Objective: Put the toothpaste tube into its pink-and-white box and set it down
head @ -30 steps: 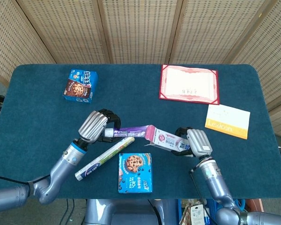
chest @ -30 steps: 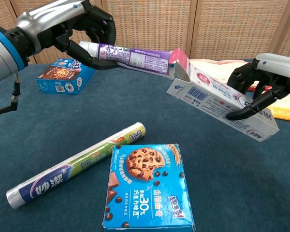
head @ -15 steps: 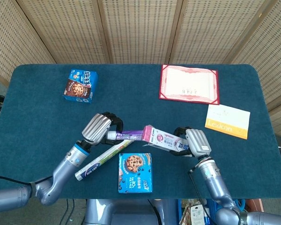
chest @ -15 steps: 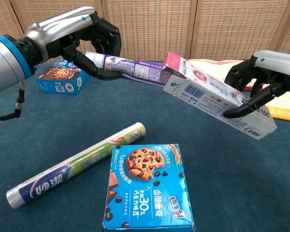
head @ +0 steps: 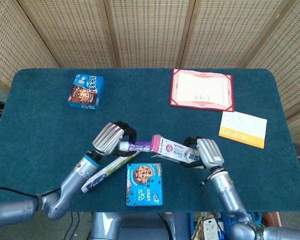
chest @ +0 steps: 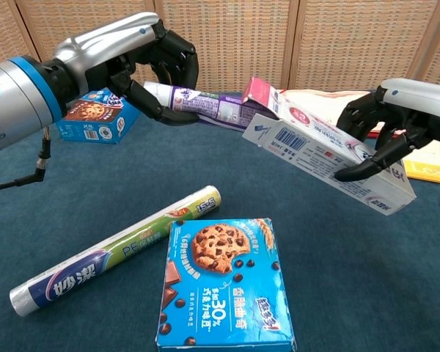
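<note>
My left hand (head: 111,139) (chest: 136,59) grips the cap end of the purple-and-white toothpaste tube (head: 139,146) (chest: 205,105), held level above the table. The tube's far end sits inside the open mouth of the pink-and-white box (head: 174,150) (chest: 326,154). My right hand (head: 206,153) (chest: 389,121) holds that box by its other end, tilted with the open end raised toward the tube. Box and tube are both off the table.
A cling-film roll (head: 109,171) (chest: 117,250) and a blue cookie box (head: 144,184) (chest: 224,287) lie under the hands. A second cookie box (head: 86,92) (chest: 94,116) lies far left. A red certificate folder (head: 202,89) and a yellow-and-white card (head: 242,129) lie at the right.
The left hand has moved right and pushed the tube further into the box; less of the tube shows. The right hand has brought the box slightly left.
</note>
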You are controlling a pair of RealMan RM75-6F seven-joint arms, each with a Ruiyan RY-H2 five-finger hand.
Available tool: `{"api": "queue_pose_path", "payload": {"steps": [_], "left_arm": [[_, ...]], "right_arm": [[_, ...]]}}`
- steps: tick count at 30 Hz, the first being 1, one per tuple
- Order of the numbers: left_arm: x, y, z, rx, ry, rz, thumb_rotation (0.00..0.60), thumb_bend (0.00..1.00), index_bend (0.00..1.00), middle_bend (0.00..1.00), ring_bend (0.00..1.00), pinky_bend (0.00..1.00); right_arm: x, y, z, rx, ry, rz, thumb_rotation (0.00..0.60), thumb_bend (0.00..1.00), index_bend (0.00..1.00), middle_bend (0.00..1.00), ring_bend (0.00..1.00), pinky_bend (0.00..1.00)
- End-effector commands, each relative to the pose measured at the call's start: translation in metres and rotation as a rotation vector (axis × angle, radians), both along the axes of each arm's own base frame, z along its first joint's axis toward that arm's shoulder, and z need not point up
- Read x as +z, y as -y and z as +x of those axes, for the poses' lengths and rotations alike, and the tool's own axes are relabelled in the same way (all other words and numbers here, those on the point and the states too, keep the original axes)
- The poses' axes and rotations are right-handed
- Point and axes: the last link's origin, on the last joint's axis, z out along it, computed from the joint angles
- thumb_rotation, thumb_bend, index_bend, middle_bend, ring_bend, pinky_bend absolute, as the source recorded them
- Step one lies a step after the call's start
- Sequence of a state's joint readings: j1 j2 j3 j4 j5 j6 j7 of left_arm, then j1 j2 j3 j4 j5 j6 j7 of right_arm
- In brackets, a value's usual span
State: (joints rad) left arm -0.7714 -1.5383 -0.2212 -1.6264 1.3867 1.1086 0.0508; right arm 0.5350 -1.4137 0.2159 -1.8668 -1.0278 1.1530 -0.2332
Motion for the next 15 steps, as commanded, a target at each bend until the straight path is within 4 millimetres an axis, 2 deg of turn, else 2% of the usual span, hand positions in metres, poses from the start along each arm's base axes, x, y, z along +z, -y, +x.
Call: {"api": "queue_pose_path", "payload": {"steps": [1, 15], "left_arm": [[-0.002, 0.000, 0.003, 0.001, 0.001, -0.004, 0.600, 0.25, 0.91, 0.63, 0.47, 0.43], [-0.014, 0.000, 0.019, -0.014, -0.007, -0.011, 0.600, 0.25, 0.91, 0.63, 0.47, 0.43]], "right_arm": [[0.000, 0.000, 0.001, 0.005, 0.004, 0.007, 0.600, 0.09, 0.59, 0.50, 0.39, 0.48], [-0.001, -0.001, 0.006, 0.039, 0.018, 0.027, 0.600, 0.09, 0.59, 0.50, 0.39, 0.48]]}}
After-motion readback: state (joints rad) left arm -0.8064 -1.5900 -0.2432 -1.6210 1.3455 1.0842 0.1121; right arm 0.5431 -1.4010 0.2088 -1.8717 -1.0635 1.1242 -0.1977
